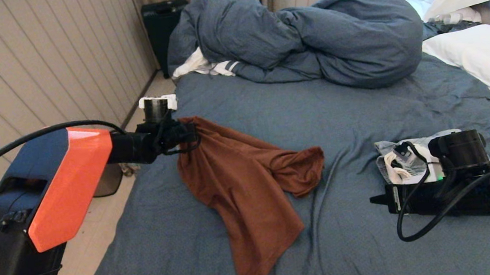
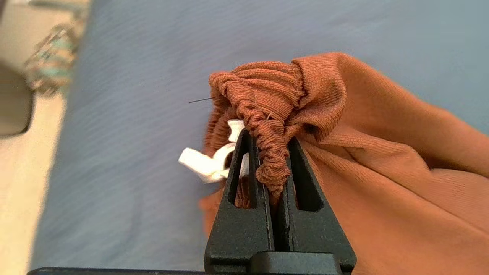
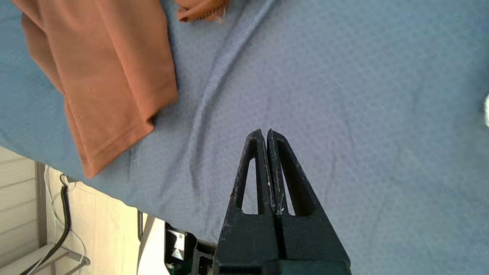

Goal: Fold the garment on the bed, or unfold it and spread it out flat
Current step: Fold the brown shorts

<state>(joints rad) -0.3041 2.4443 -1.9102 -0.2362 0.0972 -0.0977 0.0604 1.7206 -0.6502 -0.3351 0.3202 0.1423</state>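
A rust-brown garment (image 1: 249, 186) drapes across the slate-blue bed (image 1: 350, 114), one leg trailing toward the near edge. My left gripper (image 1: 190, 131) is shut on its gathered elastic waistband (image 2: 267, 114) near the bed's left side, lifting that end; a white drawstring (image 2: 206, 162) hangs beside the fingers. My right gripper (image 3: 266, 131) is shut and empty, hovering over bare sheet to the right of the garment, whose hem (image 3: 114, 133) shows in the right wrist view. In the head view its tips (image 1: 374, 200) point left, low over the sheet.
A bunched blue duvet (image 1: 307, 37) lies across the far bed, white pillows (image 1: 479, 52) at the right. A dark suitcase (image 1: 161, 28) stands by the panelled wall. Floor (image 1: 80, 252) runs along the bed's left edge.
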